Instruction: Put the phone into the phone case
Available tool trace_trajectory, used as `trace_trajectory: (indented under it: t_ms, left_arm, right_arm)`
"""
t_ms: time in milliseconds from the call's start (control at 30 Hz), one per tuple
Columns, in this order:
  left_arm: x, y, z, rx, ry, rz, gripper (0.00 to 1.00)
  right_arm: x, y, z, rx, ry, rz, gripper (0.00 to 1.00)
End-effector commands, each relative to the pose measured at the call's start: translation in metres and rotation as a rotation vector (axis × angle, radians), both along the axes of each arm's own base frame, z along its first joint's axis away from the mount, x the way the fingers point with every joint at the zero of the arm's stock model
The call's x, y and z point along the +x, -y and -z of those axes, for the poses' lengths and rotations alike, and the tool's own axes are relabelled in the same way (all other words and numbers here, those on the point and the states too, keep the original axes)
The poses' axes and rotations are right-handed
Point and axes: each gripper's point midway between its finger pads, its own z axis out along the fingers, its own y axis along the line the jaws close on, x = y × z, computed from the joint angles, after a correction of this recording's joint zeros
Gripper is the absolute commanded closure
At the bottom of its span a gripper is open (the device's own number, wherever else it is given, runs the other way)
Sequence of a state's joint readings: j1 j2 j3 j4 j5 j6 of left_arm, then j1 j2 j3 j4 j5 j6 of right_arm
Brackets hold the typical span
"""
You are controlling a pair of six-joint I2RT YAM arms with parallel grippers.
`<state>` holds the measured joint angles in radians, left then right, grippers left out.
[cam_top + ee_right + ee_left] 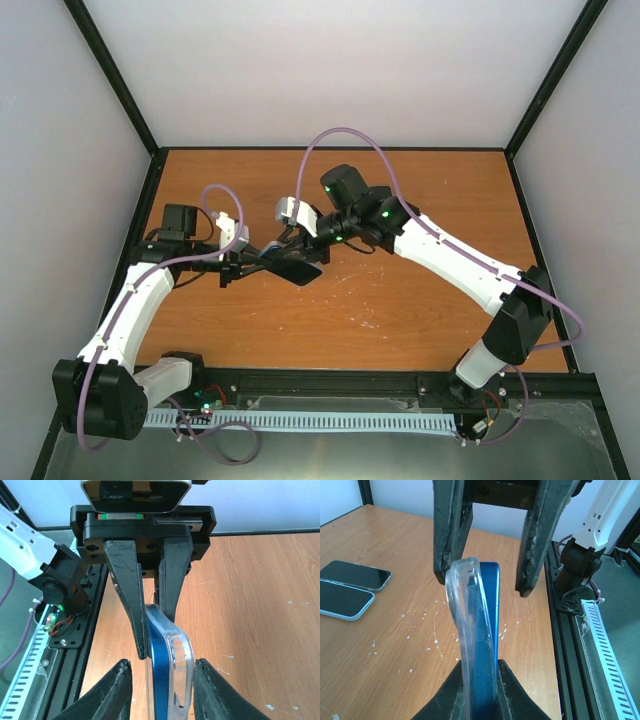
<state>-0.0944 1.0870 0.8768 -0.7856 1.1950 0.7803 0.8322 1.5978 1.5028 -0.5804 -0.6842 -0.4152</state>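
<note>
The left gripper (481, 697) is sitting nearest the left wrist camera, squeezing the near end of the blue phone (491, 625) and the clear phone case (462, 605) together. The phone is standing on its thin edge, up in the air. Its long side is pointing away toward the right gripper (484, 582), which is hanging partly wide around the far end. A dark phone (355, 574) and a pale-rimmed phone (342, 600) are lying flat on the brown wooden tabletop (410, 545), which is showing white specks.

In the right wrist view, the phone case is lying against the phone's right side. One of the right gripper's fingers (117, 690) is standing apart from the phone, and the other is just beside the case.

From above, the phone is stretching left to right between both grippers, over the tabletop's left half. White walls (320, 70) and black posts (112, 75) are standing around.
</note>
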Motion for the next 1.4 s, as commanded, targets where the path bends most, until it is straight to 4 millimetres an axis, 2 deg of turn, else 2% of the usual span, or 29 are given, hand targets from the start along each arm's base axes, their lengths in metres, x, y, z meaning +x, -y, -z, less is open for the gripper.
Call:
trace_trajectory:
  t_ms: [0, 33, 100, 133, 333, 467, 667, 900, 967, 1167, 1367]
  left_arm:
    - [-0.001, 0.005, -0.031, -0.063, 0.095, 0.049, 0.99]
    - [-0.001, 0.005, -0.032, -0.061, 0.097, 0.048, 0.99]
    - [0.001, 0.005, -0.030, -0.054, 0.099, 0.044, 0.99]
    - [0.002, 0.005, -0.029, -0.051, 0.098, 0.041, 0.99]
    - [0.015, 0.003, -0.022, -0.024, 0.073, -0.014, 0.99]
    - [0.025, 0.005, -0.020, -0.036, -0.006, -0.028, 0.99]
    - [0.027, 0.007, -0.022, -0.063, -0.018, 0.004, 0.99]
    - [0.021, 0.007, -0.028, -0.076, 0.033, 0.017, 0.99]
    - [0.021, 0.007, -0.026, -0.065, 0.035, 0.010, 0.99]
    - [0.020, 0.007, -0.025, -0.065, 0.044, 0.019, 0.99]
    - [0.015, 0.008, -0.028, -0.081, 0.047, 0.041, 0.99]
  right_arm:
    - [0.000, -0.006, -0.012, 0.024, 0.030, -0.012, 0.70]
    - [0.000, -0.006, -0.012, 0.025, 0.032, -0.013, 0.74]
    - [0.000, -0.005, -0.012, 0.021, 0.036, -0.009, 0.92]
    - [0.001, -0.005, -0.012, 0.019, 0.039, -0.003, 0.97]
    - [0.007, 0.000, -0.014, 0.008, 0.071, 0.044, 0.97]
    - [0.007, 0.001, -0.017, 0.007, 0.090, 0.041, 0.97]
    - [-0.006, -0.001, -0.015, 0.020, 0.048, -0.020, 0.80]
    - [-0.005, -0.004, -0.008, 0.013, 0.037, -0.032, 0.77]
    - [-0.008, -0.004, -0.009, 0.018, 0.029, -0.044, 0.70]
    - [-0.007, -0.007, -0.008, 0.018, 0.017, -0.047, 0.60]
    - [-0.003, -0.010, -0.005, 0.011, 0.015, -0.042, 0.59]
